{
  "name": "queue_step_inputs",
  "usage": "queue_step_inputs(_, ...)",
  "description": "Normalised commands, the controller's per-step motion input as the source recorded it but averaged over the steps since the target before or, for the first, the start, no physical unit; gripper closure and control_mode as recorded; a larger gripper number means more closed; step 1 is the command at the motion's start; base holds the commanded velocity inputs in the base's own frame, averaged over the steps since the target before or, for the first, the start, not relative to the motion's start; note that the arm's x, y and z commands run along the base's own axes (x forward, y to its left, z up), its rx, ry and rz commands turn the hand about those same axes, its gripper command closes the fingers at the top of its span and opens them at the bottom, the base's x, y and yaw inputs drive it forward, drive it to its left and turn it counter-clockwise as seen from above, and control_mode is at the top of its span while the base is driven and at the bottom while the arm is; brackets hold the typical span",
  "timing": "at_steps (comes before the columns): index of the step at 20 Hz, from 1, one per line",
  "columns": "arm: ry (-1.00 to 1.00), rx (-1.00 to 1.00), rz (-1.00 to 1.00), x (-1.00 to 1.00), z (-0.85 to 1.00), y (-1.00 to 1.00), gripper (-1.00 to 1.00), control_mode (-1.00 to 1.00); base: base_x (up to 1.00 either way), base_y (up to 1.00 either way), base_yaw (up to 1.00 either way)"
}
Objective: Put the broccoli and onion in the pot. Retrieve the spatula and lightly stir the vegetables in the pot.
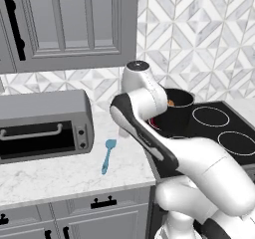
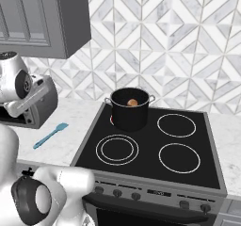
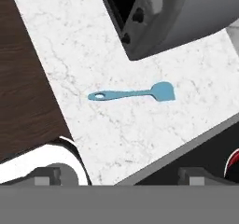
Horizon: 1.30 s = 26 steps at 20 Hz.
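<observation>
The light-blue spatula [image 3: 133, 94] lies flat on the white marble counter, blade toward the stove, with my open gripper [image 3: 120, 177] high above it and nothing between its wide-apart fingertips [image 3: 46, 176]. The same spatula [image 1: 108, 156] [image 2: 51, 135] rests in front of the toaster oven's right end. On the stove's back left burner stands the black pot [image 2: 131, 109] [image 1: 180, 99], partly behind my arm in the left base view. The orange-brown onion [image 2: 132, 102] [image 1: 171, 102] sits inside it. The broccoli is hidden.
A grey toaster oven [image 1: 45, 123] [image 3: 177, 13] stands on the counter close behind the spatula. The black stove top [image 2: 155, 145] has three bare burners. Grey wall cabinets [image 1: 64, 19] hang above. The counter's front edge [image 1: 74, 193] runs near the spatula's handle.
</observation>
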Motion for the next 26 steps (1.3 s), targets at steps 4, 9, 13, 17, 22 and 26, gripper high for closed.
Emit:
queue_step_inputs(4, 0.11, -0.33, 0.62, -0.05, -0.54, 0.47, -1.0, -1.0, 0.0, 0.0, 0.0)
queue_step_inputs(9, 0.0, -0.32, 0.54, -0.12, -0.41, 0.39, -1.0, -1.0, 0.0, 0.0, 0.0)
queue_step_inputs(13, -0.03, -0.27, 0.34, -0.28, -0.47, 0.26, -1.0, -1.0, 0.0, 0.0, 0.0)
queue_step_inputs(17, -0.07, -0.27, 0.22, -0.32, -0.51, 0.18, -1.0, -1.0, 0.0, 0.0, 0.0)
queue_step_inputs(22, -0.04, -0.22, 0.16, -0.11, -0.49, 0.06, -1.0, -1.0, 0.0, 0.0, 0.0)
queue_step_inputs(26, 0.0, -0.14, 0.12, 0.15, -0.39, 0.0, -1.0, -1.0, 0.0, 0.0, 0.0)
